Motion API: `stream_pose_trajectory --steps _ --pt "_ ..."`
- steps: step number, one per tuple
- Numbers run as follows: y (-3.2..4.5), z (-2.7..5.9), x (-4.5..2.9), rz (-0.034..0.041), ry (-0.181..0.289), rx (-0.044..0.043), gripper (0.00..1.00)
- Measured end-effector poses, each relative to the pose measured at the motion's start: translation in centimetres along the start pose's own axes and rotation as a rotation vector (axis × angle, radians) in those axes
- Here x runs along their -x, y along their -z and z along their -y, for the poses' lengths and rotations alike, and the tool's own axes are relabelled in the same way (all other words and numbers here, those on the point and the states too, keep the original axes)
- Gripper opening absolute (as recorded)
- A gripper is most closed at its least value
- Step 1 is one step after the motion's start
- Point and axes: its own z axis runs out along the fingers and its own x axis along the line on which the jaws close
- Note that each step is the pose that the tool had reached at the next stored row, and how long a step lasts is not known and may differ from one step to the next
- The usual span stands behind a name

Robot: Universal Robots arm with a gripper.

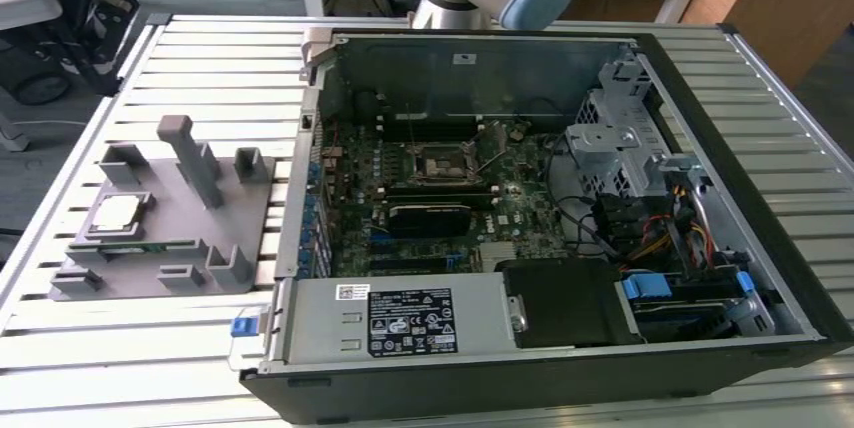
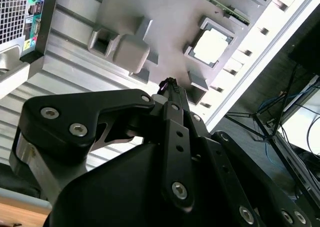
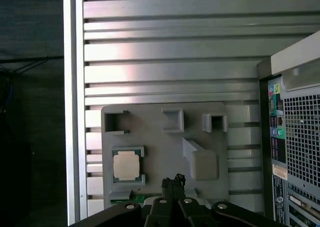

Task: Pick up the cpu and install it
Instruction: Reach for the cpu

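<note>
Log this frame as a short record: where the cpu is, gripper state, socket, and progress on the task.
cpu: lying flat in a pocket of the gray fixture, on the exterior view's left of the open computer case
gripper: shut, holding nothing, over the fixture near the cpu, not touching it
socket: on the motherboard inside the case, without the cpu
progress: cpu not yet picked up

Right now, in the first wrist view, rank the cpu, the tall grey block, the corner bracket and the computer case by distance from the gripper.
1. cpu and tall grey block: on either side of the gripper, too close to call.
2. corner bracket: beyond the cpu, at the fixture's far corner.
3. computer case: beside the fixture, farthest.
</note>
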Motion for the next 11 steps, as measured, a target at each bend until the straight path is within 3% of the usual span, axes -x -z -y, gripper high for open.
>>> stream_pose_trajectory --steps 11 --pt "-0.47 0.40 -2.44 -0.0001 0.003 -0.0004 0.11"
